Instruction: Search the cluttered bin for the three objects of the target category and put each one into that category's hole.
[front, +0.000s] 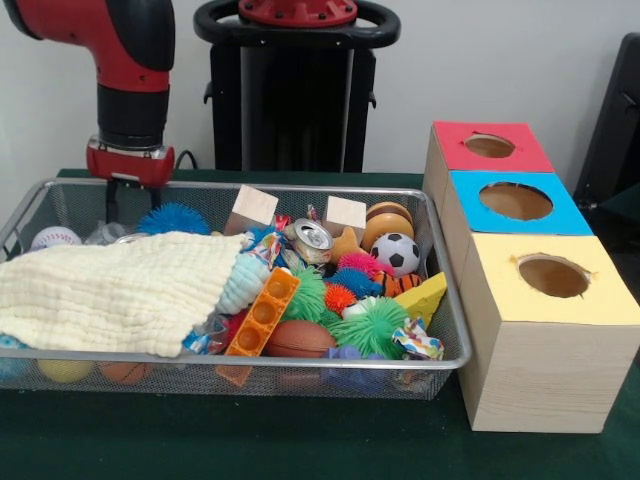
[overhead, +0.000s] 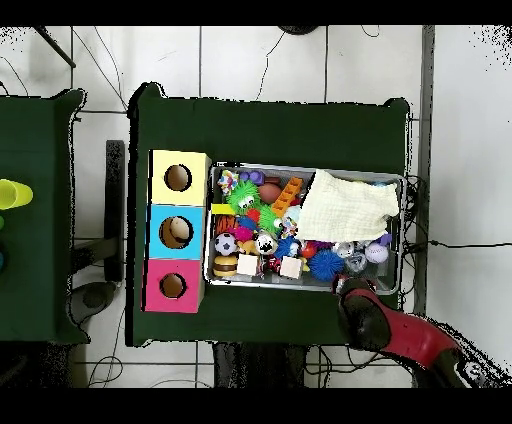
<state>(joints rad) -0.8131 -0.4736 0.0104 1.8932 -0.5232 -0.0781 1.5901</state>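
Note:
The silver wire basket (front: 250, 358) is full of toys, and a pale yellow cloth (front: 110, 290) covers its left half. My gripper (front: 132, 205) hangs open and empty in the basket's far left corner, its fingers down behind the clutter. A bit of clear crinkled plastic (front: 105, 233) shows right below it, behind the cloth; it may be a bottle. Another clear piece with blue (front: 203, 338) pokes out under the cloth's front edge. No whole bottle shows. The red-topped box's hole (front: 489, 146) is the farthest of three on the right. Overhead, the gripper (overhead: 350, 283) is at the basket's (overhead: 210, 225) lower right rim.
A silver can (front: 312, 238) lies mid-basket among spiky balls, a soccer ball (front: 398, 253), wooden blocks and an orange brick (front: 262, 312). The blue-topped box (front: 516, 202) and yellow-topped box (front: 553, 276) stand in front of the red one. A white ball (front: 55, 238) lies at the far left.

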